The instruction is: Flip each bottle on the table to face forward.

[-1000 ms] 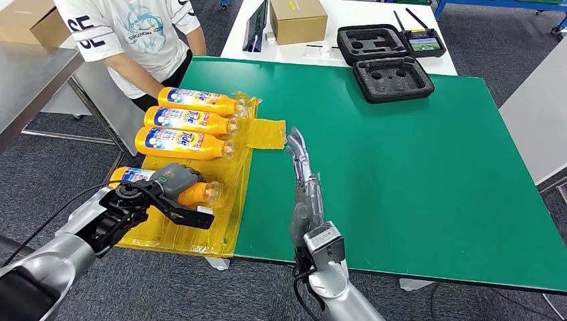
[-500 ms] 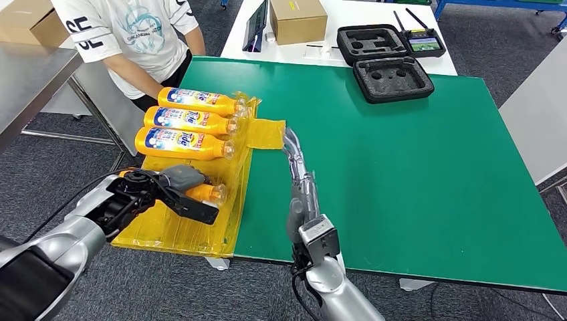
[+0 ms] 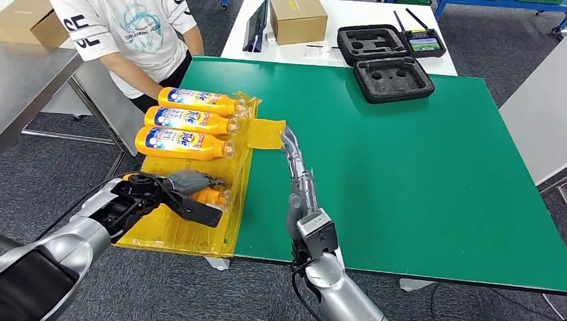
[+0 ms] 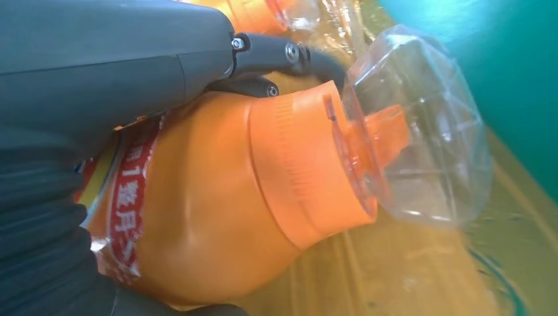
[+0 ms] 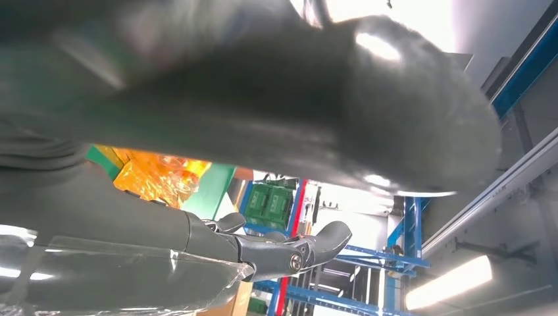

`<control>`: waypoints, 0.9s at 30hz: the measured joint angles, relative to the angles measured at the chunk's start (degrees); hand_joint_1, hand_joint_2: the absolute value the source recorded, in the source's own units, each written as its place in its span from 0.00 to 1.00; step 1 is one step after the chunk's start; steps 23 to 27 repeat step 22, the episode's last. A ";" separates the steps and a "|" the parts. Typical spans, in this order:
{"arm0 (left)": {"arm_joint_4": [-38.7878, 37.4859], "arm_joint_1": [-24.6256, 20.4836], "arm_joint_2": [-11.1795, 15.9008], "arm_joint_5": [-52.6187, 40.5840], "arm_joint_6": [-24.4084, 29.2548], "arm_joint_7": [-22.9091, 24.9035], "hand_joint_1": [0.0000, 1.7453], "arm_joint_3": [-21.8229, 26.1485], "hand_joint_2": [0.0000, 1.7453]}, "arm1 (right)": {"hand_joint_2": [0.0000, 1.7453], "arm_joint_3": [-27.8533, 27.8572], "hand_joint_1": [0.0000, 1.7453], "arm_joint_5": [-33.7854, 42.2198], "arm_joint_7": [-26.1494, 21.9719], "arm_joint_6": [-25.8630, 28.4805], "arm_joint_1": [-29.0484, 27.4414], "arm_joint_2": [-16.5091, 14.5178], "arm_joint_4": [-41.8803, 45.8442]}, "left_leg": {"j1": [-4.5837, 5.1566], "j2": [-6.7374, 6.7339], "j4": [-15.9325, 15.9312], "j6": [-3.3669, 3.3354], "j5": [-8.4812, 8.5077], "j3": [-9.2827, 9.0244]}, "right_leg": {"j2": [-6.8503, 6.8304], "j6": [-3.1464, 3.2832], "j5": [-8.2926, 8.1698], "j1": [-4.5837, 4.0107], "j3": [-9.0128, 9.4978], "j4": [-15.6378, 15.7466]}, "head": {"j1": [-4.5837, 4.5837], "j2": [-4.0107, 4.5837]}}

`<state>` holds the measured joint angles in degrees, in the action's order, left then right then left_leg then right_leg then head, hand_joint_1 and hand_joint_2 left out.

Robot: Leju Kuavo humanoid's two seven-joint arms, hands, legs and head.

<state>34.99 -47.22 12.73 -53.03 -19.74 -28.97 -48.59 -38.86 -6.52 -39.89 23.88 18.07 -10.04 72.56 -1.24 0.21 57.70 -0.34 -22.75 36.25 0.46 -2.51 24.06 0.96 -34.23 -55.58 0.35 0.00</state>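
Bottle [image 3: 208,195]: smooth orange plastic with a clear round cap, lying on the crinkly yellow sheet [image 3: 194,234] at the green table's [image 3: 401,167] near left edge.
Left hand [image 3: 184,194]: open around this bottle.
Right hand [image 3: 299,175]: fingers straight, holding nothing, tilted up over the table.
Other bottles [image 3: 184,142]: three lying in a row.

A green-topped rectangular table [image 3: 414,167] stood on a dark grey speckled carpet floor [image 3: 40,167], with a white table [image 3: 361,13] set against its far edge. On the white table sat a brown cardboard box [image 3: 298,20], an open black foam-lined case [image 3: 388,57] and a dark upright tablet [image 3: 257,27]. A grey metal bench [image 3: 30,73] stood to the left, near a person in a white printed T-shirt [image 3: 130,33], and blue steel framing [image 3: 495,7] showed at the far right
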 joint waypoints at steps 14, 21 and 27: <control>0.42 2.41 0.58 4.51 4.74 0.69 0.00 -0.41 0.00 | 0.00 0.35 0.00 -0.11 0.00 -0.69 0.14 0.01 -1.14 | -0.01 0.01 0.00 0.00 0.00 -0.02 | -0.01 0.00 0.00 -0.01 0.03 0.00 | 0.00 0.00; 1.03 3.50 0.83 10.17 5.82 -1.57 0.00 2.36 0.00 | 0.00 0.39 0.00 -0.74 0.00 -1.20 0.14 -0.28 -1.80 | 0.00 0.01 0.00 0.00 0.00 -0.02 | -0.02 0.00 0.00 -0.01 0.03 0.00 | 0.00 0.00; 1.03 3.56 0.83 10.32 6.02 -1.64 0.00 2.52 0.00 | 0.00 0.41 0.00 -0.79 0.00 -1.29 0.13 -0.34 -1.83 | 0.00 0.01 0.00 0.00 0.00 -0.02 | -0.02 0.00 0.00 -0.01 0.02 0.00 | 0.00 0.00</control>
